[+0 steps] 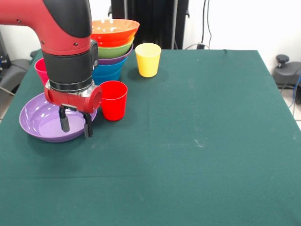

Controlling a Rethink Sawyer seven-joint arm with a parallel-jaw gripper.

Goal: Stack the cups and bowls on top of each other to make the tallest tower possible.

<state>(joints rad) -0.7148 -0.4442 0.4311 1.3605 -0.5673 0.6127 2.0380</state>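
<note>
My gripper (75, 126) hangs open over the near right rim of a wide purple bowl (42, 123) at the table's left; its two dark fingers (64, 122) are apart with nothing between them. A red cup (113, 100) stands upright just right of the gripper. Behind it rises the tower (113, 47), a nested pile with blue lowest, then purple, green and orange on top. The yellow cup (148, 59) stands upright right of the tower. A pink cup (41, 69) peeks out behind the arm at the left, mostly hidden.
The green tablecloth (202, 141) covers the whole table. Black equipment stands behind the table's far edge, and cables hang at the back right.
</note>
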